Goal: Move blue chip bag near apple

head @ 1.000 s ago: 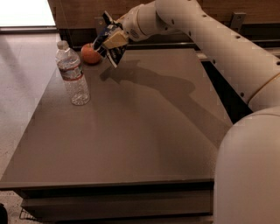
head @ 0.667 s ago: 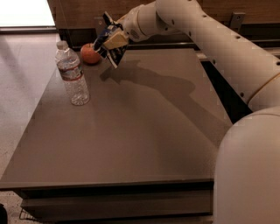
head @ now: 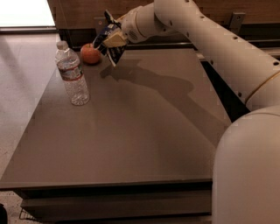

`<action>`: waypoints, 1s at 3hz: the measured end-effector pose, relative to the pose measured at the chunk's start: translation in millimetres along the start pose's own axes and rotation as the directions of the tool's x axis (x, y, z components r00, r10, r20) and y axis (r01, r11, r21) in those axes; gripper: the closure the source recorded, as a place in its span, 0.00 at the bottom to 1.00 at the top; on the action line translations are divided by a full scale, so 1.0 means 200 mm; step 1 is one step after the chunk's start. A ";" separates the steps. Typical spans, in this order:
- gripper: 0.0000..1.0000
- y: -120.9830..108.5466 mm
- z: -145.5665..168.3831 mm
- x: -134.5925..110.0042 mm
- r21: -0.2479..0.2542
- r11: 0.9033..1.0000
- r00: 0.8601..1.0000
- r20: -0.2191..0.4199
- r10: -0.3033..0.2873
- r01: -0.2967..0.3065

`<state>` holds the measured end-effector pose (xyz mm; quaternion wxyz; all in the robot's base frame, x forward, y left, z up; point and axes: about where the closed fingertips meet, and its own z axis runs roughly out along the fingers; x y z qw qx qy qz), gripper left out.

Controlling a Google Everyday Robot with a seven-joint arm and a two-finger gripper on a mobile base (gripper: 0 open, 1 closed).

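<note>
The apple (head: 91, 54) is small, round and red-orange and sits at the far left of the brown table (head: 144, 131). The blue chip bag (head: 110, 40) is dark navy with white lettering and hangs in the air just right of the apple, a little above the table. My gripper (head: 109, 41) is at the end of the white arm reaching in from the right and is opening around the bag. The bag's lower tip points down toward the table beside the apple.
A clear plastic water bottle (head: 71, 74) stands upright on the left side of the table, in front of the apple. A dark wooden wall (head: 210, 11) runs behind the table. My white body (head: 249, 170) fills the lower right.
</note>
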<state>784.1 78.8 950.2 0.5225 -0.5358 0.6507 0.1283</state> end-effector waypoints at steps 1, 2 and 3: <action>0.05 0.01 0.01 0.00 -0.004 1.000 1.000 0.000 0.000 0.000; 0.00 0.01 0.02 0.00 -0.007 1.000 1.000 0.000 0.000 0.000; 0.00 0.01 0.02 0.00 -0.007 1.000 1.000 0.000 0.000 0.000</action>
